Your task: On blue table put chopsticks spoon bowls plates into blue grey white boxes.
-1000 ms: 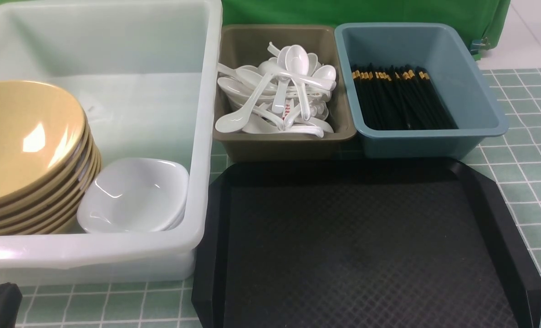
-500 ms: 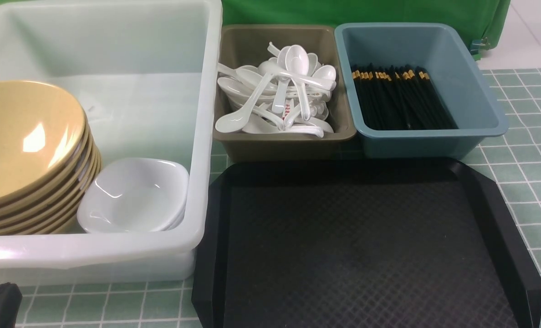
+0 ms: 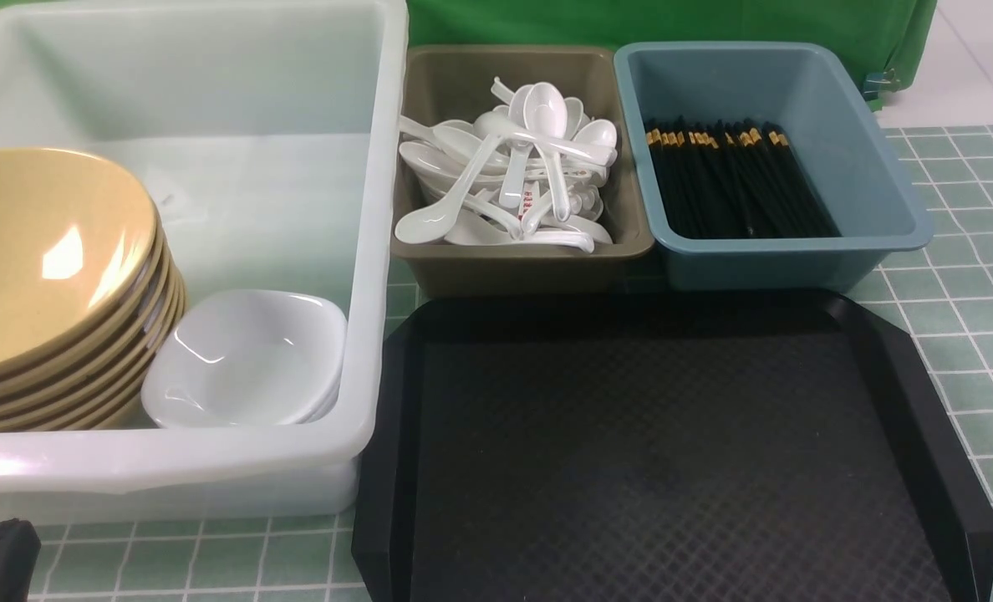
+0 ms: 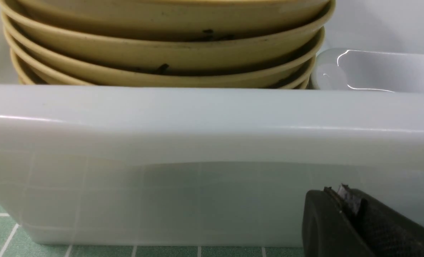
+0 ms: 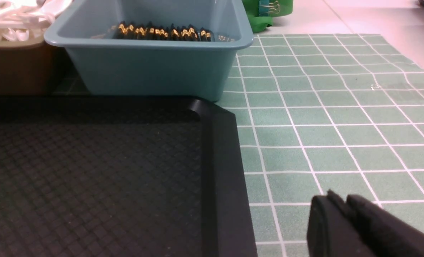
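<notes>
1. The sorting looks finished, as far as these views show: nothing lies on the black tray [image 3: 672,451], which sits at the near middle of the desk [image 3: 964,334], and no loose tableware shows on the grid cloth.
2. The mustard-tan bowls [image 3: 45,267] stand stacked at the near left of the translucent white tub [image 3: 371,251], which takes up the desk's left side. The white plates rest just beside the stack, against the tub's near wall.
3. The white spoons [image 3: 513,167] lie heaped in the grey-brown bin [image 3: 513,267] at the far middle. I cannot pick out a blue-tipped spoon in the pile; some handles show red marks.
4. The black chopsticks [image 3: 730,180] lie in the dusty blue bin [image 3: 881,192], gold bands toward the far edge. This bin stands just beside the grey-brown one.
5. The left gripper [image 4: 344,200] rests low outside the tub's near wall, jaws pressed together and holding nothing.
6. The right gripper [image 5: 340,207] sits low over the bare cloth beside the tray's right rim, jaws almost together with nothing between them.
7. My judgement: both arms are parked and the task is at its end. A next move would call only for checking that nothing is left outside these views, then keeping the arms clear of the bins.
</notes>
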Available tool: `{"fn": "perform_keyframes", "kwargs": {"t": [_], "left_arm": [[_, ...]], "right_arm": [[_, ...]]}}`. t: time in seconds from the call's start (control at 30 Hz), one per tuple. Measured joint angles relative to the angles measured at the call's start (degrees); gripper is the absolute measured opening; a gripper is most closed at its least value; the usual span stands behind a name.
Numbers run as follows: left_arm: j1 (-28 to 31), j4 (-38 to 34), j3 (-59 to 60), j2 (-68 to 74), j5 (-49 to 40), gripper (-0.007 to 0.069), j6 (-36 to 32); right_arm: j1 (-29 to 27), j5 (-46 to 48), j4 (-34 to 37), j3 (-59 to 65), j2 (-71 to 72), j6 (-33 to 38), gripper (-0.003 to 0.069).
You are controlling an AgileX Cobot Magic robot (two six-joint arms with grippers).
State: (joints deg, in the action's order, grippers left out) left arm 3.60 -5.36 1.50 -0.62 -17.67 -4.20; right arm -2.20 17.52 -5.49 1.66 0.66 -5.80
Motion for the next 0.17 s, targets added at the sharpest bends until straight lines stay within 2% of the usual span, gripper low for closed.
{"fn": "perform_keyframes", "kwargs": {"t": [0.17], "left_arm": [[0.0, 0.0, 0.0, 0.0, 0.0, 0.0006, 0.0]], "right_arm": [[0.0, 0.0, 0.0, 0.0, 0.0, 0.0, 0.0108]]}}
